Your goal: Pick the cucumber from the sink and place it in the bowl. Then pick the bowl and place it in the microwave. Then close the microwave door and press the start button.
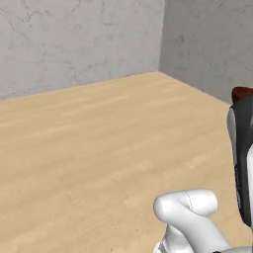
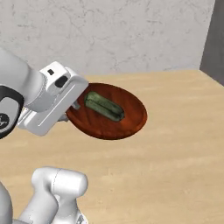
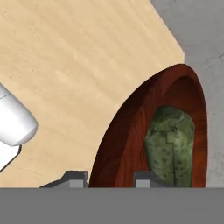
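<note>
The gripper point(image 2: 74, 106) is clamped on the rim of the bowl point(image 2: 109, 124), which extends toward 3 o'clock; the cucumber point(image 2: 104, 106) lies inside, apparently pointing toward 4.

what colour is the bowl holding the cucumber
Reddish-brown, wood-like, not blue; the bowl shows best in the right base view.

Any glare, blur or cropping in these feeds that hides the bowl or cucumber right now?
Right base view: even light, no glare, the cucumber and red-brown bowl sharp. Hand view: the bowl's rim is cropped, the gripper fingertips straddle it. Left base view: just a sliver of bowl at the right edge.
</note>
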